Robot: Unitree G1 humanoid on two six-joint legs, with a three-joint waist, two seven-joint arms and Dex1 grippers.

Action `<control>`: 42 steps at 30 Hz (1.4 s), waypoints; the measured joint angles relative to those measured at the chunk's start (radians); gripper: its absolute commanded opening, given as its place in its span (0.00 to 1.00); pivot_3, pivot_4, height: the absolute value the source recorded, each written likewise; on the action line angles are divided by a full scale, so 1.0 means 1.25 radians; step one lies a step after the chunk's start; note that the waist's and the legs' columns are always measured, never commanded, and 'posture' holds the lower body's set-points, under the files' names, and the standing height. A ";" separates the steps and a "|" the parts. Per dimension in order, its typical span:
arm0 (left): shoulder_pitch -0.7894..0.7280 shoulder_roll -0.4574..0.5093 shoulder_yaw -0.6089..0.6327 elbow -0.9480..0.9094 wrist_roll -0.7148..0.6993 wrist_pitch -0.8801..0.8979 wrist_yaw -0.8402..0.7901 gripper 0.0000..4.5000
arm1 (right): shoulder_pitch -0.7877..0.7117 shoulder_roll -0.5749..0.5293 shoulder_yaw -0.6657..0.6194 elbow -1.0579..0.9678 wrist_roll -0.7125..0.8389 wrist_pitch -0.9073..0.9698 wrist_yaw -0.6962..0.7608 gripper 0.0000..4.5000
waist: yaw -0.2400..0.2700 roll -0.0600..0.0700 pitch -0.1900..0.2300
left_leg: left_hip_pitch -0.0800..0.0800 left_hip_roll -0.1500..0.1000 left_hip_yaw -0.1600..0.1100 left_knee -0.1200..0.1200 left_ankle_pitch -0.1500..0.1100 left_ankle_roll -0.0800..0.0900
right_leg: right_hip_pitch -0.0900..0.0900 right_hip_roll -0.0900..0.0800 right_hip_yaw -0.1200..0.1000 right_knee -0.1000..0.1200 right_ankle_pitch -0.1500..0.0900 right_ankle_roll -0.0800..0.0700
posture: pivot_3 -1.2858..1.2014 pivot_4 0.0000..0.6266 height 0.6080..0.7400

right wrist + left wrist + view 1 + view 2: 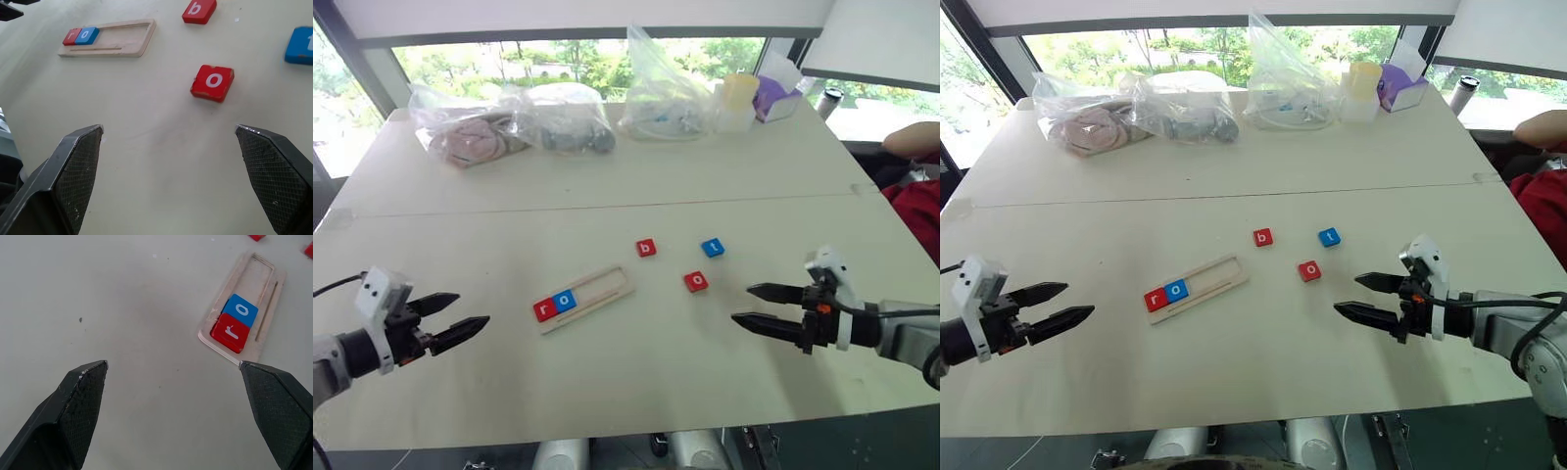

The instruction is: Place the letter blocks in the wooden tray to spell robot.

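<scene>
On the tabletop, head views: five letter blocks, three red and two blue, flat squares with white letters.
Wooden tray (584,298): one, a long pale-wood strip with a shallow recess, lying between the two hands, nearer the left one.
In the tray: red r (544,309) and blue o (565,301), touching, at the end toward the left hand.
Loose blocks: red b (646,248), blue t (712,248), red o (696,281), apart from each other, between the tray and the right hand.
Left hand (462,316): black fingers spread wide, holding nothing, over bare tabletop (636,382).
Right hand (752,306): released, fingers wide, empty, the red o nearest it.
Far edge: three clear plastic bags (566,117), crumpled.
Left wrist view: textured fingertips (83,396) apart; tray ahead with r (230,332) and o (240,310).
Right wrist view: fingertips (78,166) apart; red o (212,82) just ahead, b (199,10) and tray (132,41) beyond.
</scene>
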 measured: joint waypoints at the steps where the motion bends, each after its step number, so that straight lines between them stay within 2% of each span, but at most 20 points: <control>1: 0.003 -0.002 0.001 -0.003 0.000 0.000 0.001 1.00 | -0.002 0.000 0.002 0.001 -0.001 0.000 0.001 0.98 | 0.000 0.000 0.000 | 0.000 0.000 0.000 0.000 0.000 0.000 | 0.000 0.000 0.000 0.000 0.000 0.000 | 0.52 0.24 1.00; 15: 0.022 0.003 0.023 -0.014 -0.001 -0.001 0.009 1.00 | -0.026 0.000 0.028 0.017 -0.031 -0.014 0.024 0.98 | 0.000 0.000 0.000 | 0.001 0.000 0.001 0.000 -0.001 0.001 | 0.000 0.001 0.001 0.000 0.000 0.000 | 0.52 0.24 1.00; 19: -0.027 0.015 0.013 -0.027 0.006 -0.004 0.008 1.00 | -0.037 0.004 0.056 0.012 -0.030 -0.012 0.020 0.98 | 0.002 0.000 0.000 | 0.001 0.000 0.001 0.000 -0.001 0.001 | 0.000 0.001 0.001 0.001 0.000 0.000 | 0.52 0.24 1.00; 24: -0.075 0.080 -0.107 -0.060 0.062 -0.051 -0.032 1.00 | -0.062 0.051 0.089 -0.063 0.002 0.016 -0.026 0.98 | -0.001 0.000 0.000 | 0.001 0.000 0.002 0.000 -0.001 0.001 | 0.000 0.001 0.002 0.002 0.000 0.000 | 0.52 0.24 1.00; 29: -0.139 0.097 -0.230 -0.009 0.110 -0.113 -0.110 1.00 | -0.061 0.077 0.123 -0.174 0.040 0.048 -0.085 0.98 | 0.001 0.000 0.000 | 0.001 0.000 0.002 0.000 -0.001 0.002 | -0.002 0.002 0.002 0.004 0.000 -0.001 | 0.52 0.24 1.00; 37: -0.231 0.081 -0.412 0.083 0.242 -0.223 -0.145 1.00 | -0.042 0.095 0.164 -0.225 0.040 0.061 -0.156 0.98 | 0.001 0.000 0.000 | 0.002 0.000 0.003 0.001 -0.001 0.002 | -0.001 0.002 0.002 0.004 0.000 0.000 | 0.52 0.24 1.00; 42: -0.288 0.055 -0.452 0.131 0.262 -0.243 -0.164 1.00 | -0.023 0.091 0.175 -0.254 0.033 0.060 -0.176 0.98 | 0.001 -0.001 0.000 | 0.002 0.000 0.003 0.001 -0.001 0.002 | -0.001 0.002 0.002 0.006 0.001 0.000 | 0.52 0.24 1.00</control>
